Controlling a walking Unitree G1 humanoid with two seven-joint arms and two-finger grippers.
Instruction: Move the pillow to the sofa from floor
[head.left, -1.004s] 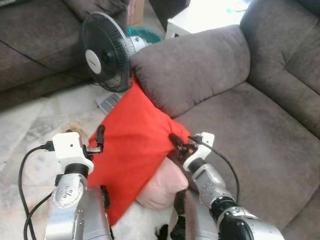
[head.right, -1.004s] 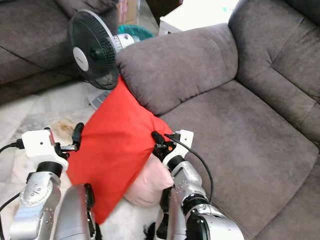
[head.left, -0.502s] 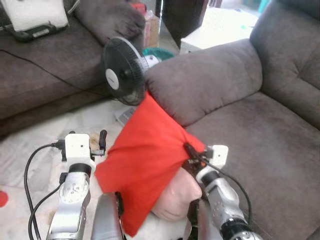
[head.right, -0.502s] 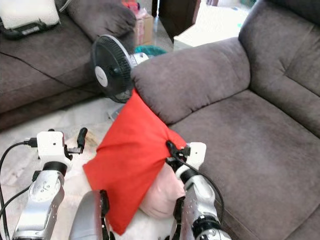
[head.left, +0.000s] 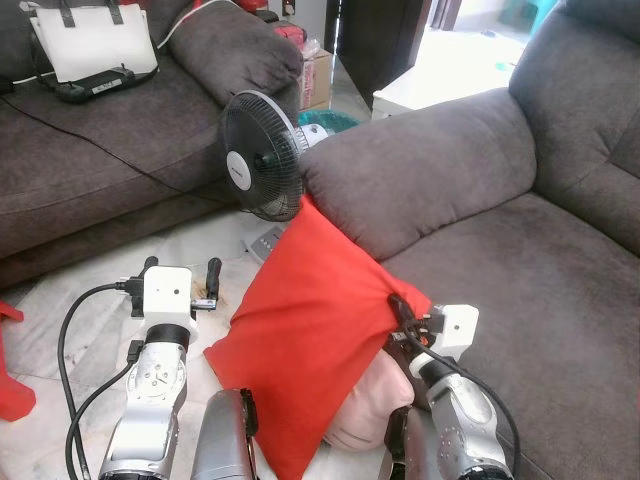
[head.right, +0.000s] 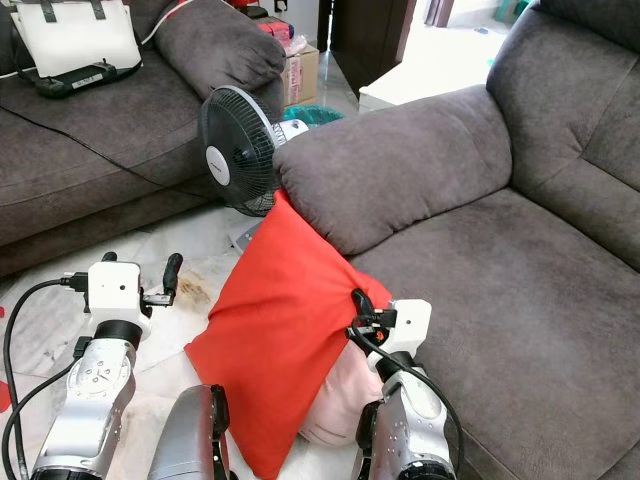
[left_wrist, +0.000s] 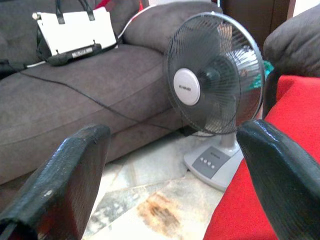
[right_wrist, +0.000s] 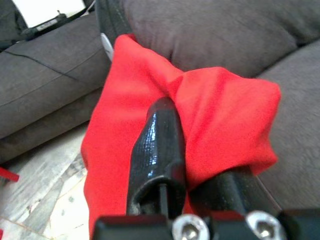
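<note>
Red cloth bunched between right gripper (head.right: 356, 300) fingers, clamped | soft red square fabric pillow (head.right: 275, 340) hangs limp at its 9 o'clock, against grey upholstered sofa (head.right: 500, 260) front | left gripper (head.left: 180, 270) spread, empty | light, floppy; pinch corner.

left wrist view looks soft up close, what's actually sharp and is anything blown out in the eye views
Left wrist view: the left gripper fingers are blurred in the foreground, while the fan and white bag are fairly sharp. Left eye view: the doorway area behind the white table is overexposed. Right wrist view: the right gripper is shut on the red pillow, with glare on one finger.
</note>
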